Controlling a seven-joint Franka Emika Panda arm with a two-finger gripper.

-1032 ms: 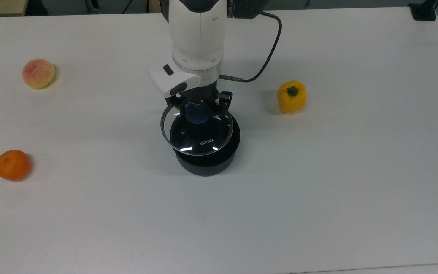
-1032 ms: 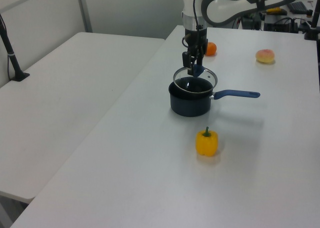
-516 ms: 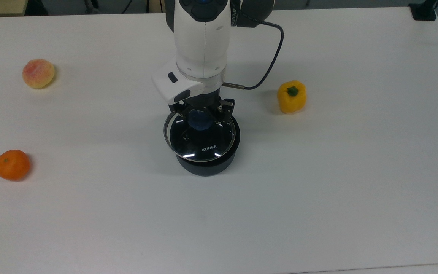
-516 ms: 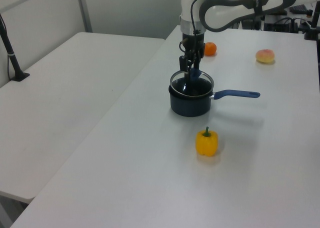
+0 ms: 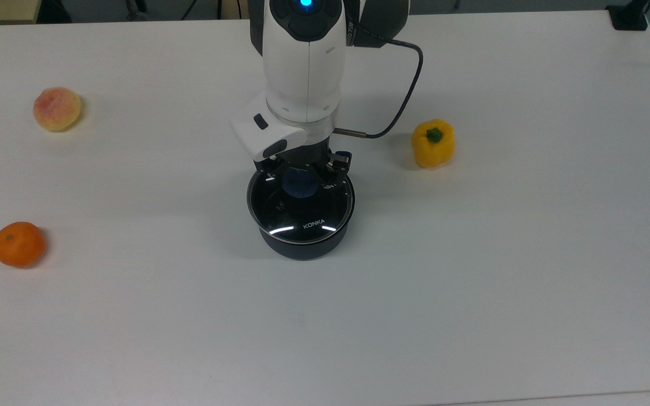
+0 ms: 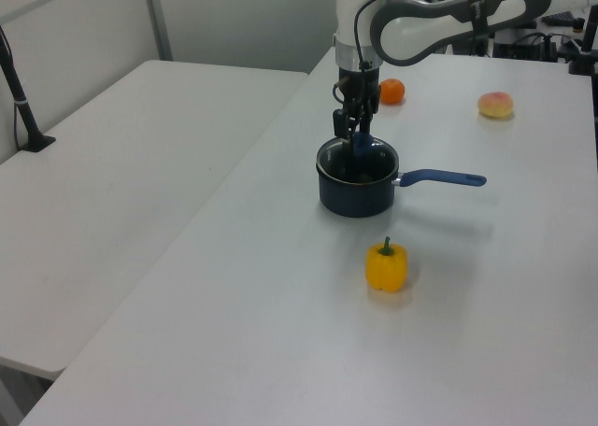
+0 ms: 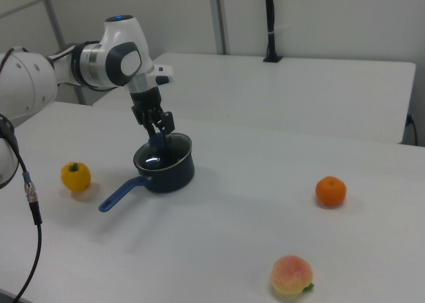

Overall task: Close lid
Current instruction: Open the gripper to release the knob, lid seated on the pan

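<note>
While the lid [image 5: 301,211] lies level on the black saucepan [image 5: 302,245], its thin metal rim lining up with the pot's edge all the way round in the top view, the tool [image 5: 302,172] stands straight above it with its two fingers pinching the blue knob [image 5: 299,184] from either side. The white "KONKA" lettering reads along the glass on the side nearest the top view's lower edge, with two bright curved glints just beside it. In the left view the tool [image 6: 356,136] comes down from the white arm onto the middle of the saucepan [image 6: 355,188], and the pot's long blue handle [image 6: 441,177] sticks out toward the left view's right. In the right view the same handle [image 7: 121,194] points toward the right view's lower left, and the tool [image 7: 157,127] meets the lid [image 7: 161,154] near its centre. The saucepan sits near the middle of the white surface [image 5: 471,282]. A yellow bell pepper [image 5: 433,143] stands on the top view's right, well apart from the pot. A peach [image 5: 57,109] lies far off on the top view's upper left, and an orange [image 5: 18,244] lies on the top view's lower left. A dark cable [image 5: 401,98] loops from the arm's wrist toward the top view's right.
</note>
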